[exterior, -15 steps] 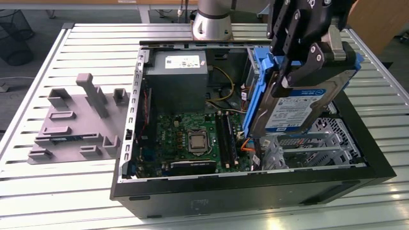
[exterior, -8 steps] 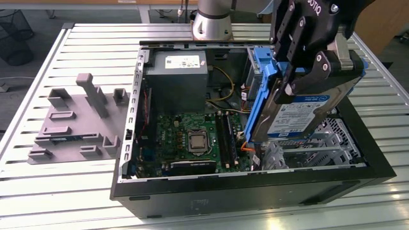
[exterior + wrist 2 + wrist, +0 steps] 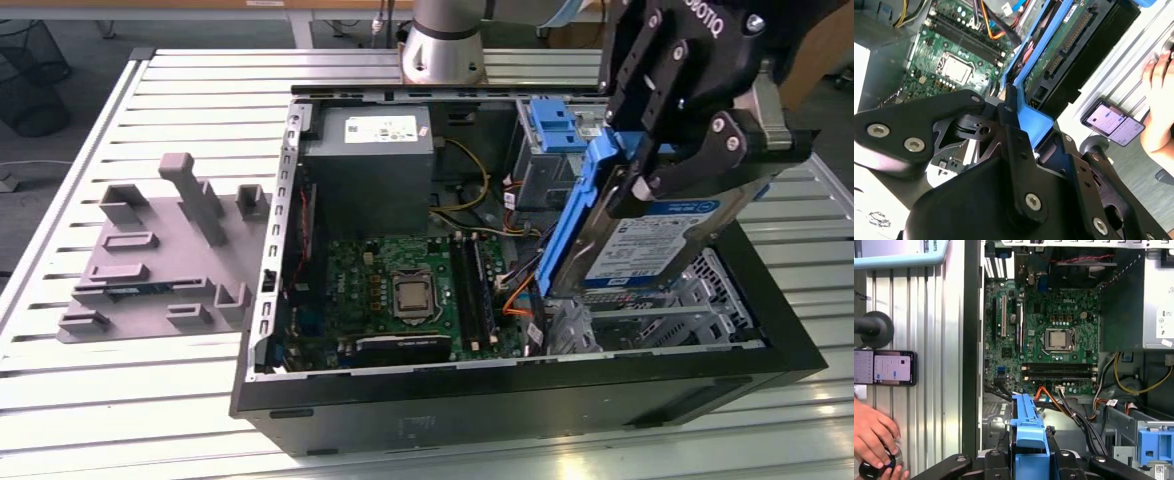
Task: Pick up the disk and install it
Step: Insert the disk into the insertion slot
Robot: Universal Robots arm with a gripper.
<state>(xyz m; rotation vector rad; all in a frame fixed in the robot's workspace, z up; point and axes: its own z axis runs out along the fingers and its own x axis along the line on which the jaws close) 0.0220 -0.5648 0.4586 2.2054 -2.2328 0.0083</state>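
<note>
1. One disk (image 3: 647,240) hangs tilted directly under the gripper (image 3: 674,175). Its label faces the exterior camera, and it sits above the drive-bay corner of the open computer case (image 3: 507,400).
2. Both fingers are clamped on the disk's blue bracket, one at each side. The lower end dips toward the metal drive cage — whether it touches, I cannot tell.
3. In the second wrist view, the disk (image 3: 1064,45) shows its green circuit-board underside, and a black finger (image 3: 1010,112) presses against the bracket.
4. In the first wrist view, the bracket's blue edge juts out over the motherboard (image 3: 1054,340).
5. Beside the case, a hand (image 3: 874,435) rests on the slatted table (image 3: 944,405) near a phone (image 3: 884,367).
</note>
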